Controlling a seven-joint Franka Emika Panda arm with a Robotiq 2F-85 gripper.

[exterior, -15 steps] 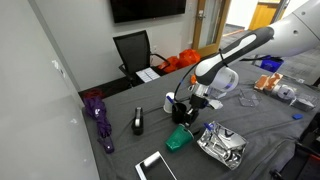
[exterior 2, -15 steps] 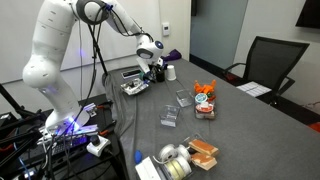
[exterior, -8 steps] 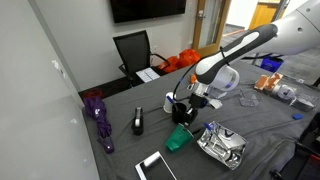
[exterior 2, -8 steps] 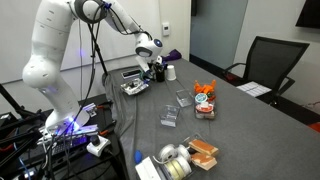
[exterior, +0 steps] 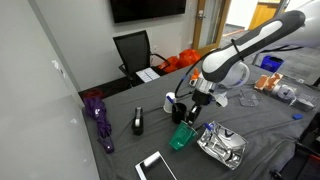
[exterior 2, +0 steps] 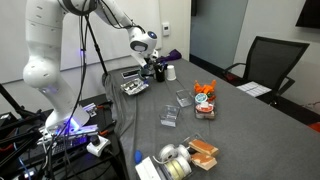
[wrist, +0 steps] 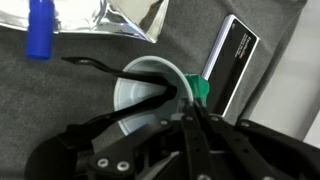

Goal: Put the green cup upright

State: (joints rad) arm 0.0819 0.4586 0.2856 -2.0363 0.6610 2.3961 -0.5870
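My gripper [exterior: 187,120] is closed on the green cup [exterior: 180,138], pinching its rim wall with one finger inside the mouth and the other on the green outside, as the wrist view [wrist: 186,96] shows. The cup's [wrist: 201,90] open mouth faces up and to the side at my wrist and its narrow base points down toward the phone, so the long axis is clearly tilted. I cannot tell whether the base touches the surface. The cup sits near the front of the dark grey table, between a black phone [exterior: 157,166] and a crumpled silver foil pack [exterior: 222,146]. A white mug [exterior: 168,103] and a black cylindrical object [exterior: 138,122] stand just behind, and a purple umbrella [exterior: 98,118] lies toward the wall. Beyond the table are a black office chair [exterior: 133,50], an orange bag [exterior: 181,61] and a dark wall screen [exterior: 147,8]. In an exterior view my gripper [exterior 2: 152,70] hides the cup.
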